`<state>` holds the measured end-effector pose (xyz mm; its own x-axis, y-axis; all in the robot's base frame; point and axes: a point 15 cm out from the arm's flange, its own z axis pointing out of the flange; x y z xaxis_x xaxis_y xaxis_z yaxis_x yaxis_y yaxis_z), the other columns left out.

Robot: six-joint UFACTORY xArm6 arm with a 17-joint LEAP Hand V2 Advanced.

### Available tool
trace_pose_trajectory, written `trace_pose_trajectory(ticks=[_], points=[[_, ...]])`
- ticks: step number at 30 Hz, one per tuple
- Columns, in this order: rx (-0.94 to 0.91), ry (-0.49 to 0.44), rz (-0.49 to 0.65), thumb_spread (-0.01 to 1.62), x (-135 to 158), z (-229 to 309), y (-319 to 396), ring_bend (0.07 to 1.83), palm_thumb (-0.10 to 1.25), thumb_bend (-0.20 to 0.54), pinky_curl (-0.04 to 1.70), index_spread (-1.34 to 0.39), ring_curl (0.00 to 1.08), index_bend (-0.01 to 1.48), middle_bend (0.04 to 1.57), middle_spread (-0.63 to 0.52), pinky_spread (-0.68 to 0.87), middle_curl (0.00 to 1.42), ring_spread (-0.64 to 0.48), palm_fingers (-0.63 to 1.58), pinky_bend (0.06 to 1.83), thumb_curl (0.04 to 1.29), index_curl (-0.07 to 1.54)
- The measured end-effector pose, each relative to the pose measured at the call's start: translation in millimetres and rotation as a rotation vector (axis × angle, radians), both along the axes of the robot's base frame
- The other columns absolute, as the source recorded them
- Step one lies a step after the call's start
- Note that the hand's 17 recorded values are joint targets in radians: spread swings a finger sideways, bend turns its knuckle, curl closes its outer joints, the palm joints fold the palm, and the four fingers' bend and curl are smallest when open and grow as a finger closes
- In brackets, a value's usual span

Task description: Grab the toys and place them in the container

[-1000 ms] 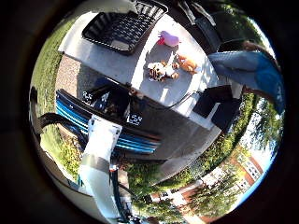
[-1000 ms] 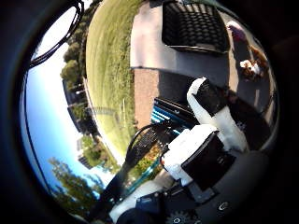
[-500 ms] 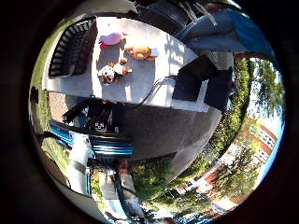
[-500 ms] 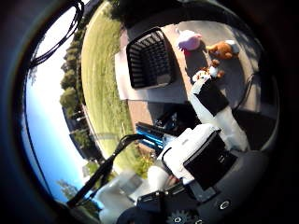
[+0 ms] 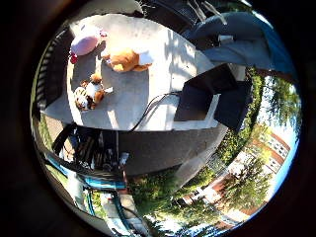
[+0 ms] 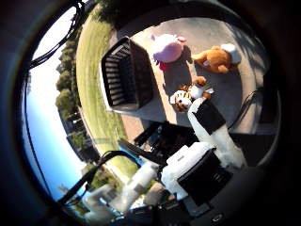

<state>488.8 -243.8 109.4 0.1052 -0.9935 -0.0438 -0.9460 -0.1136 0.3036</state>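
Sunlit grey surface [image 5: 148, 94] carries your three toys: one pink plush [image 6: 167, 47], one brown plush [image 6: 217, 57], one striped tiger plush [image 6: 188, 95]. One black slatted container [image 6: 126, 75] sits beside them, empty. Your hand [image 6: 207, 146] hangs well above, fingers [image 6: 211, 125] straight, holding nothing.

Both palm cameras look from well above and away onto the surface [image 5: 148, 98]. Both views share the pink toy [image 6: 167, 47], brown toy [image 6: 217, 57] and tiger toy [image 6: 188, 96]; the thumb-side view also takes in the black basket [image 6: 126, 75].
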Motion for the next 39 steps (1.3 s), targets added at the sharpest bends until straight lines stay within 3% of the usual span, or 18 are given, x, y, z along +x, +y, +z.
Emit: trace_pose_trajectory(ticks=[5, 13, 25, 31, 33, 37, 39], points=[[-0.076, 0.021, 0.02, 1.23, 16, -68, -16, 0.28, 0.67, -0.029, 0.21, -0.2, 0.33, 0.18, 0.17, 0.06, 0.39, 0.3, 0.26, 0.02, 0.42, 0.39, 0.31], [-0.168, -0.015, 0.036, 1.21, 34, -128, -21, 0.27, 0.64, -0.025, 0.22, -0.19, 0.33, 0.18, 0.17, 0.05, 0.39, 0.31, 0.26, 0.04, 0.39, 0.38, 0.31], [-0.339, -0.002, 0.063, 1.15, 35, -169, -32, 0.27, 0.67, -0.025, 0.23, -0.18, 0.33, 0.17, 0.18, 0.04, 0.38, 0.31, 0.25, 0.09, 0.36, 0.38, 0.3], [-0.346, 0.01, 0.08, 1.12, 33, -176, -29, 0.34, 0.73, -0.017, 0.22, -0.14, 0.33, 0.2, 0.21, 0.0, 0.37, 0.33, 0.24, 0.36, 0.35, 0.39, 0.3], [-0.357, 0.011, 0.092, 1.11, 33, -175, -33, 0.53, 0.78, -0.008, 0.19, -0.21, 0.37, 0.18, 0.41, -0.06, 0.34, 0.4, 0.19, 0.81, 0.34, 0.4, 0.3], [-0.368, 0.002, 0.12, 1.08, 37, -170, -37, 0.96, 0.9, 0.004, 0.22, -0.33, 0.56, 0.12, 0.67, -0.14, 0.33, 0.54, 0.1, 0.97, 0.42, 0.43, 0.27], [-0.371, -0.027, 0.13, 1.07, 45, -163, -40, 1.07, 0.94, -0.001, 0.28, -0.4, 0.63, 0.18, 0.74, -0.19, 0.34, 0.61, 0.06, 1.1, 0.61, 0.45, 0.26]])
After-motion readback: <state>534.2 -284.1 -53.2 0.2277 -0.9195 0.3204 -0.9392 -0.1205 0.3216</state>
